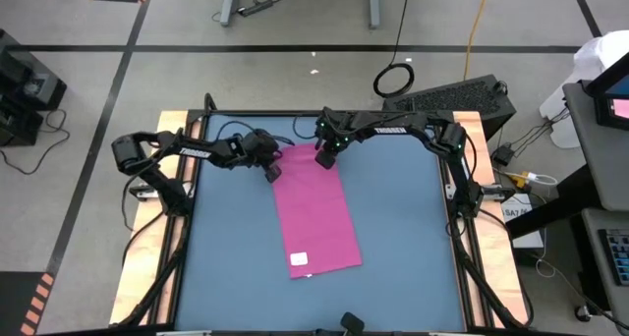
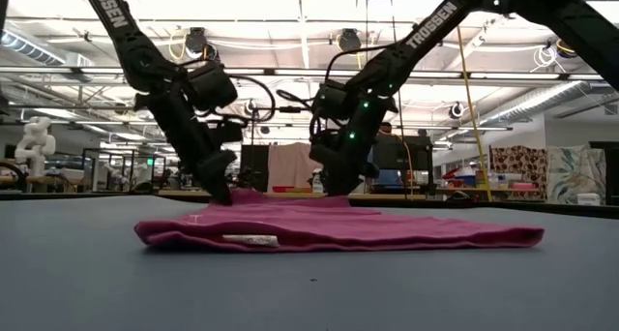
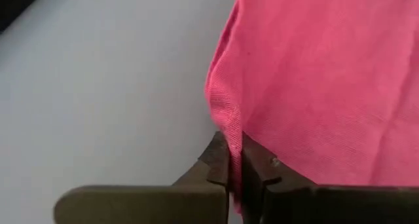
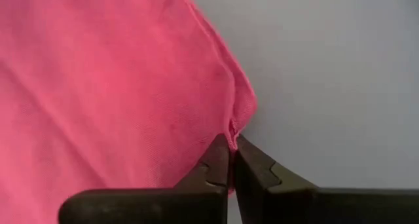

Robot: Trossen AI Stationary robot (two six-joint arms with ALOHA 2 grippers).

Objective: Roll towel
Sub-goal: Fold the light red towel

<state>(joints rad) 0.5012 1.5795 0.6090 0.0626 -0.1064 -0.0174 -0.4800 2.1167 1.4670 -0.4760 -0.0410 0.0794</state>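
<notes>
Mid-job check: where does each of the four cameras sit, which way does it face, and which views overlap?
High: overhead, straight down on the table; both arms show.
Low: tabletop height, level across the towel; both arms drop in.
Left wrist: on the left arm; left gripper pinches a towel corner.
Right wrist: right gripper pinches the other corner.
All four share the towel.

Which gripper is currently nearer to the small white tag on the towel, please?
The left one, slightly: the left gripper and right gripper pinch the towel's two far corners, while the white tag lies at the opposite, near end.
</notes>
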